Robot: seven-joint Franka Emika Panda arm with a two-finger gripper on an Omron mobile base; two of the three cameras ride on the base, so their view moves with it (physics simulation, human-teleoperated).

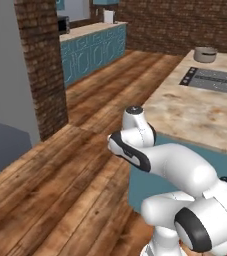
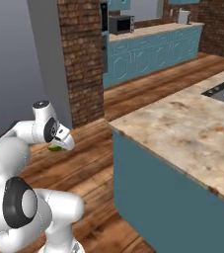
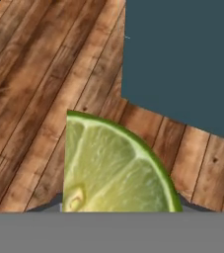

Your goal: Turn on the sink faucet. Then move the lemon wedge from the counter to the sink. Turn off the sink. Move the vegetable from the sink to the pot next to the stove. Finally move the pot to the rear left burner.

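1. Wooden floor (image 1: 60,170): brown planks run across the room; in the hand view they lie far below the wedge, beside a teal cabinet side (image 3: 182,64).
2. Counter (image 1: 205,115): beige stone marbled with orange-brown, over teal fronts; the robot stands off its near corner, above the floor.
3. Brick pillar (image 2: 86,59): stands upright beyond the arm, well apart from the counter.
4. Stove (image 1: 211,79): dark flat cooktop set into the counter's far part.
5. Pot (image 1: 205,54): squat tan-grey, resting on the counter just beyond the stove.
6. Gripper (image 2: 59,144): points downward at the arm's end, above the floor and clear of the counter; its jaws stand partly apart and clamp the wedge between them (the finger tips themselves are hidden behind the fruit in the hand view).
7. Lemon wedge (image 3: 111,168): yellow-green flesh with a green rind, held in the gripper, its pointed tip away from the hand; in the right base view a green sliver (image 2: 56,147) shows under the hand.
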